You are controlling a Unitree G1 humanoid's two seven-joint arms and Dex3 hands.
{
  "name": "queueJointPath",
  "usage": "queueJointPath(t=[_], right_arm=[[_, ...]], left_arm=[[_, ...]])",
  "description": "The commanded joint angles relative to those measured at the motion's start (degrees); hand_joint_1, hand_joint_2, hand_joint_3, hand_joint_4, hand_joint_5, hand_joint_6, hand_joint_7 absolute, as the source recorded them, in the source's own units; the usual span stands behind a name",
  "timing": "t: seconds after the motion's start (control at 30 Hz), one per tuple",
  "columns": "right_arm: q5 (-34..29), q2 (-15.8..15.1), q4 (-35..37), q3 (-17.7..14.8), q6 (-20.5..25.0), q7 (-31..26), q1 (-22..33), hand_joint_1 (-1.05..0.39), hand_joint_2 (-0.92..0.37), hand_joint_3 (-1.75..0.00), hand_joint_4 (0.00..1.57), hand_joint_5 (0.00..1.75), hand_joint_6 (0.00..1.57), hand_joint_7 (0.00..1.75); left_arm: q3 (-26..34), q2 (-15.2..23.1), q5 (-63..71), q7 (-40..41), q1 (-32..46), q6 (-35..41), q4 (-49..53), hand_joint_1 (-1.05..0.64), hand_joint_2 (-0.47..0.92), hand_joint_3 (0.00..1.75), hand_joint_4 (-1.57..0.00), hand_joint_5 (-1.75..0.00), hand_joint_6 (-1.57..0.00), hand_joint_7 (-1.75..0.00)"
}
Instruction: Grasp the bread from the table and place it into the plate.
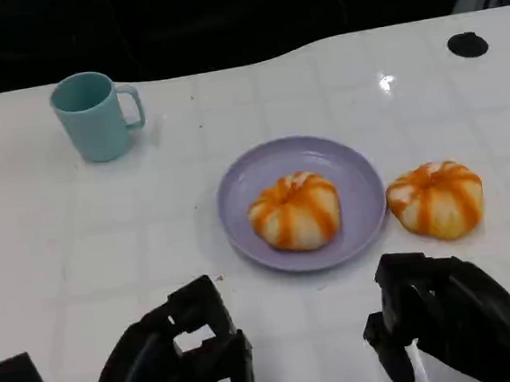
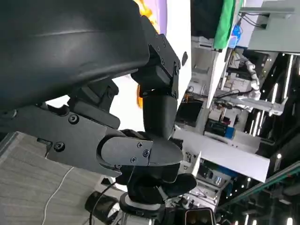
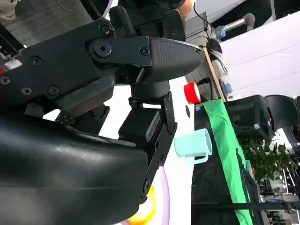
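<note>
On the white tiled table, one bread lies just beyond the right hand, beside the purple plate (which holds another bread). Both the right and the left hand hold nothing, fingers curled. A teal mug stands far beyond the left hand, with a black cloth behind.

Bread on plate (another beside)

Bright overhead light glares on the white table; pictures slightly soft.
</note>
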Motion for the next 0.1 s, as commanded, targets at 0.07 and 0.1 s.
queueJointPath(t=[0.07,0.1], right_arm=[[0.2,-0.2,1.3,-0.7,-0.9,0.1,-0.6,-0.93,-0.83,-0.54,1.21,1.65,1.03,1.5],[-0.2,-0.2,1.5,-0.6,-1.3,0.0,-0.6,-0.93,-0.83,-0.54,1.21,1.65,1.03,1.5]], left_arm=[[0.6,0.5,-0.3,-0.6,-0.4,0.0,0.4,-0.61,0.92,0.31,-0.89,-1.75,-0.66,-1.75],[0.6,0.4,-0.4,-0.7,-0.4,-0.3,0.7,-0.61,0.92,0.31,-0.9,-1.75,-0.66,-1.75]])
